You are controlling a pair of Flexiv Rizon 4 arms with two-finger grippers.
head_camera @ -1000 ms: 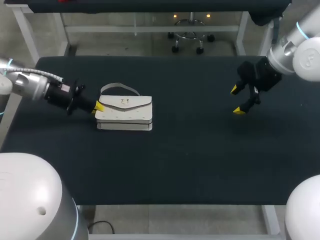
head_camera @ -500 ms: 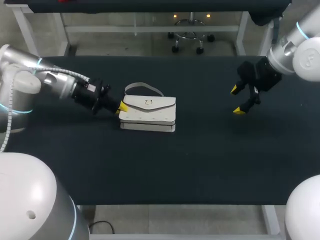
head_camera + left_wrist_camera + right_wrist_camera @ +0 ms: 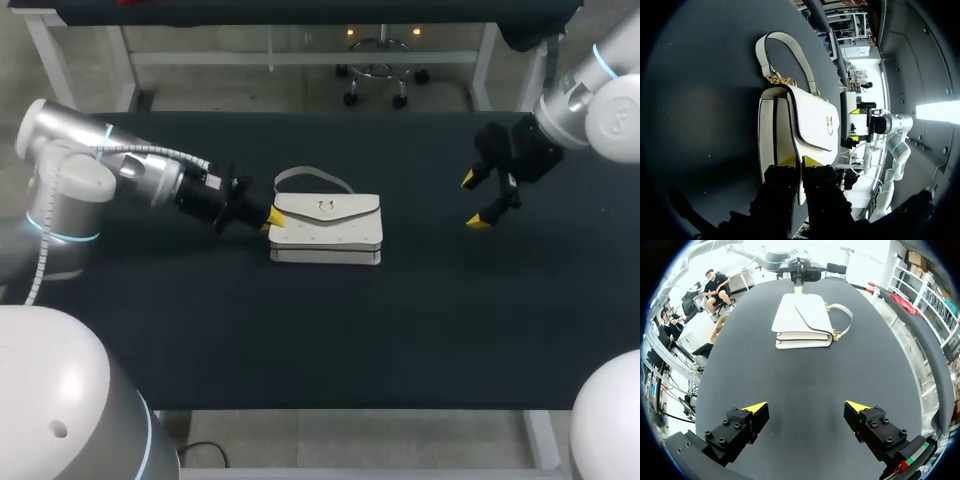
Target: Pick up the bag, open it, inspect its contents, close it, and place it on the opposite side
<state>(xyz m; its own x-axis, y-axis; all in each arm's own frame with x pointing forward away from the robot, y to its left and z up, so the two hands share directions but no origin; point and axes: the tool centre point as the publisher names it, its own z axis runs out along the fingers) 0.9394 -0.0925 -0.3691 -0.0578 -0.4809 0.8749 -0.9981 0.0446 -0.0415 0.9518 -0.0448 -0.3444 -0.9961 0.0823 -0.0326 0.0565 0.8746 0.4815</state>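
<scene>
A white handbag (image 3: 326, 230) with a flap, a gold clasp and a short handle (image 3: 312, 179) lies flat on the black table, near the middle. My left gripper (image 3: 272, 218) is at the bag's left end. In the left wrist view the gripper (image 3: 800, 161) is shut, its yellow tips pinching the end edge of the bag (image 3: 812, 125). My right gripper (image 3: 476, 201) hangs open above the table's right part, well apart from the bag. Its wrist view shows the gripper (image 3: 807, 407) with nothing in it and the bag (image 3: 802, 320) far ahead.
The black table (image 3: 400, 330) carries nothing else. A broad stretch of bare top lies between the bag and my right gripper, and more along the front edge.
My left arm has moved the bag to the right, from the table's left part toward the middle, with the gripper at its left end throughout. The right arm has stayed still.
</scene>
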